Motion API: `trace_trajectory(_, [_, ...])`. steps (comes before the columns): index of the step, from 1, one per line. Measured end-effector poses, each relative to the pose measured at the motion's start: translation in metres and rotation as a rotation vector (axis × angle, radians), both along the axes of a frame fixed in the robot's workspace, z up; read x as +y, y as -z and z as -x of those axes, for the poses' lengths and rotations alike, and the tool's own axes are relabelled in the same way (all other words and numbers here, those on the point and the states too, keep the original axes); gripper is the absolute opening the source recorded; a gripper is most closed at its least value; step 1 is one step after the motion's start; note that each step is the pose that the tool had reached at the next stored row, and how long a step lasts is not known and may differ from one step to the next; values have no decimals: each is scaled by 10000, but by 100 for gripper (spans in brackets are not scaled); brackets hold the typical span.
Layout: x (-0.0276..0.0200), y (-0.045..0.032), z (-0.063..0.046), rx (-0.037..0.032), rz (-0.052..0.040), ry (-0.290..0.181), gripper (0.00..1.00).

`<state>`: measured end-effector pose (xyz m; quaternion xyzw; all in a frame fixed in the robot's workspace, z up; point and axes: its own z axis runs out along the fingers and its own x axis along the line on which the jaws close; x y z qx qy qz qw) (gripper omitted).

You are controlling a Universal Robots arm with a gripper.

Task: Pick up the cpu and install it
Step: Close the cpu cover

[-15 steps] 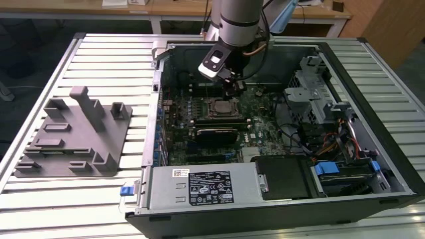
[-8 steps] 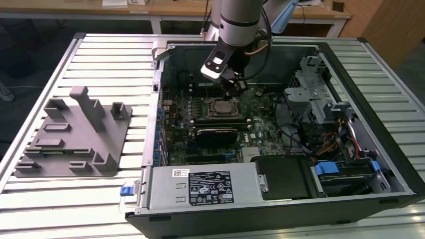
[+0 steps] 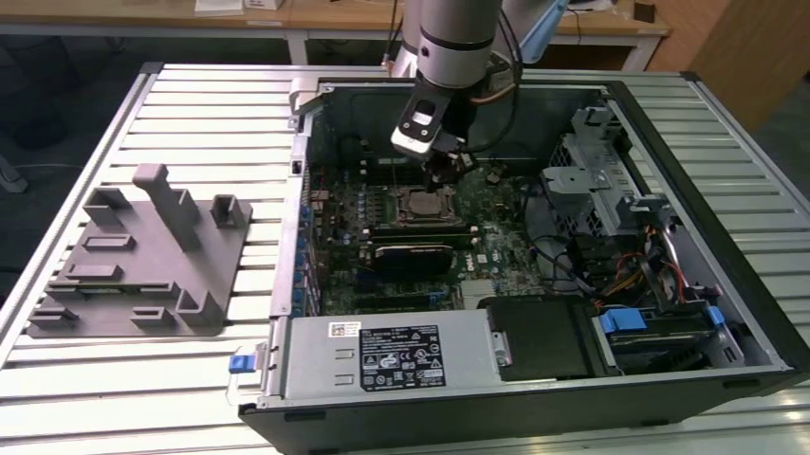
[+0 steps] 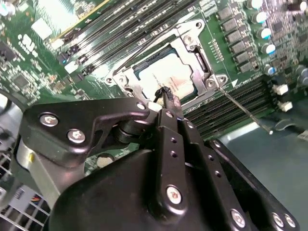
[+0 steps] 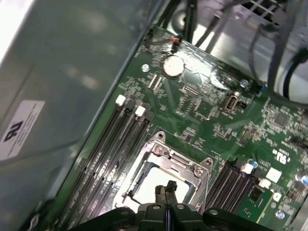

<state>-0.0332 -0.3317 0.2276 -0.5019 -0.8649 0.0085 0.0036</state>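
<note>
**Gripper.** My gripper (image 4: 166, 96) has its 2 fingers pressed together, with nothing visible between them. The tips hang just over the socket (image 4: 188, 33), above 1 edge of the cpu (image 4: 169, 77). I cannot tell whether they touch it.

**Cpu.** The cpu lies flat inside the socket, ringed by the metal frame. I am not holding it.

**Handling (judgement).**
- The cpu is probably light, thin and rigid.
- Its smooth metal top should give poor friction.
- Its underside and the socket contacts are likely fragile.
- Grip 2 opposite edges only, keep it level and do not force it.

**Pose.** My arm (image 3: 453, 38) stands near-vertical inside the open case (image 3: 506, 417), wrist above the socket, fingers pointing down at the board (image 3: 506, 246). Memory slots (image 4: 130, 24) run beside the socket.
</note>
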Motion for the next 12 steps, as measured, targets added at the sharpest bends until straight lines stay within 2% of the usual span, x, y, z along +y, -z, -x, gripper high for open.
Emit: trace_trajectory(12, [0, 1, 0, 0, 1, -2080, 11])
